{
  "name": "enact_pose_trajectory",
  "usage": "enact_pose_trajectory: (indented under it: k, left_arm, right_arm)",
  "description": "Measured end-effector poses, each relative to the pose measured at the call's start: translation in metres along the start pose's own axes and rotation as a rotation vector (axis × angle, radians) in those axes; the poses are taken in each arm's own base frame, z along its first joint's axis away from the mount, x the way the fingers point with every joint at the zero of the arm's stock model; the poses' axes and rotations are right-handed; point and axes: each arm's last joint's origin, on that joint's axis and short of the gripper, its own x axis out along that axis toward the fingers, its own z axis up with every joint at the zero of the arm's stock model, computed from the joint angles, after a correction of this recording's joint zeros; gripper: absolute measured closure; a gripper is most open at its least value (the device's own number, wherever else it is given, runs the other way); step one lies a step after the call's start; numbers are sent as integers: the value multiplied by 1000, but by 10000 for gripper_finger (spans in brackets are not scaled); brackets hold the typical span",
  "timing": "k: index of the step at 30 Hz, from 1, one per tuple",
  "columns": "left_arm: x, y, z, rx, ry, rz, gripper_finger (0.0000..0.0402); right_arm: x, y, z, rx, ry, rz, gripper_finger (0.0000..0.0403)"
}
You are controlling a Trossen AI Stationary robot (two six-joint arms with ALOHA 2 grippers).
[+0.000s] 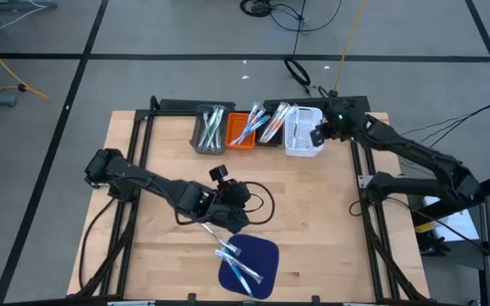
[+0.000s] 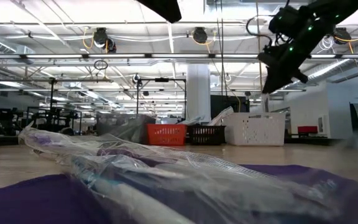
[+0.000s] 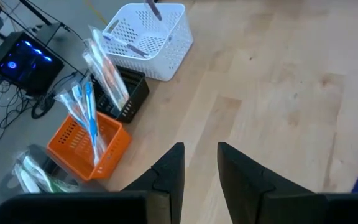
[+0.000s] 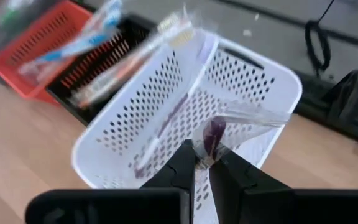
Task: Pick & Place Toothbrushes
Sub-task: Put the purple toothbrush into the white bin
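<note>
Wrapped toothbrushes (image 1: 241, 265) lie on the dark blue mat (image 1: 262, 255) at the near edge, and one more (image 1: 211, 231) rests on the wood beside my left arm. My left gripper (image 3: 199, 165) hovers open above the table's middle with nothing between its fingers. At the far edge stand a grey bin (image 1: 209, 129), an orange bin (image 1: 242, 133), a black bin (image 1: 270, 129) and a white bin (image 1: 303, 133), each with toothbrushes in it. My right gripper (image 4: 202, 163) is over the white bin (image 4: 166, 118), shut on a purple toothbrush in a clear wrapper. My right gripper pinches the purple toothbrush's clear wrapper (image 4: 213, 138) between its two fingertips, coming slanting down from the table's right side. The wrapper flares out past the fingers (image 4: 260, 115) above the white bin's inside. Whether the brush touches the bin, I cannot tell.
A black cable (image 1: 262, 204) loops above the wood at my left wrist. A black frame (image 1: 143, 144) borders the table at left, far and right. Bare wood lies between the bins and the mat.
</note>
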Motion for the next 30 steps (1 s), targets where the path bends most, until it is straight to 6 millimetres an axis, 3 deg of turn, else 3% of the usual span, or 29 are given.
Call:
enact_pose_trajectory:
  k: [7,16,30]
  left_arm:
    - [3,3,1,-7,6,4,304]
    - [3,3,1,2,8,-1,304]
    - [3,4,-1,21,30,0,304]
  right_arm:
    - [24,-12,6,4,90,-1,378]
    - [27,-20,6,6,98,-27,266]
    - [27,-18,12,-35,31,-2,176]
